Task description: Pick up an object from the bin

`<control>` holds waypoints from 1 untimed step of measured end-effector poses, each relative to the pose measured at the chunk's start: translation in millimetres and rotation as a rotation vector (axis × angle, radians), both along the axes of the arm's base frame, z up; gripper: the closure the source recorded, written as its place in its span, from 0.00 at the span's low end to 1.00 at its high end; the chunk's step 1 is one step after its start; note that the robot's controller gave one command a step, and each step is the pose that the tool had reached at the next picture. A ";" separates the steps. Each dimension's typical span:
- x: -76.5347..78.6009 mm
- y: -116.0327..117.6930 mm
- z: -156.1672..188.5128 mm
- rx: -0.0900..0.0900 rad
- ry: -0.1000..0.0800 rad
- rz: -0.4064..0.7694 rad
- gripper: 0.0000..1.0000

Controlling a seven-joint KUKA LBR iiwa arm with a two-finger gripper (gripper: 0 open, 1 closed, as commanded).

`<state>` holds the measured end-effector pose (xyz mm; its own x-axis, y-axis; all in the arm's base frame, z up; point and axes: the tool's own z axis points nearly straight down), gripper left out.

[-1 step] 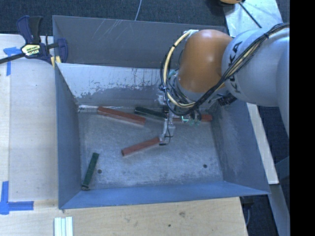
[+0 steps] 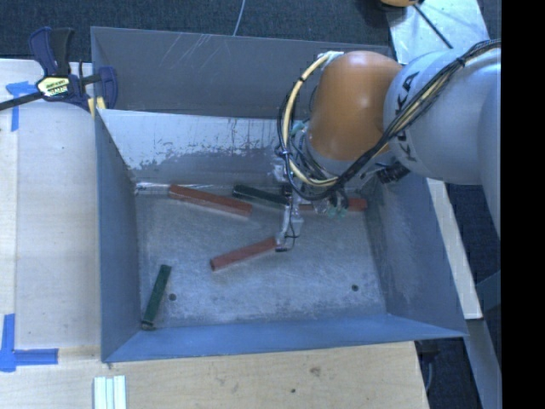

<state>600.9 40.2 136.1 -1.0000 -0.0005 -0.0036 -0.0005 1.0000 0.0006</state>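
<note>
flat reddish-brown sticks (image 2: 243, 256) on gritty grey bin (image 2: 341, 271) floor, gripper (image 2: 289, 239) at the lowest one's right end, grip unclear

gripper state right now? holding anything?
Gripper: cannot tell whether open or shut; it is at the right end of the lower reddish-brown stick.

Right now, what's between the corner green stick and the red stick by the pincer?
Only bare floor between green stick and red stick, camera view.
</note>
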 end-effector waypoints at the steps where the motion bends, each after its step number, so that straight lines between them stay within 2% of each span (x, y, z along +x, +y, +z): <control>1: -20.2 10.3 -57.8 -0.001 -0.001 0.107 0.00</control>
<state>580.8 50.5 78.3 -0.9942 -0.1070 -0.0049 -0.1070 0.9943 -0.0006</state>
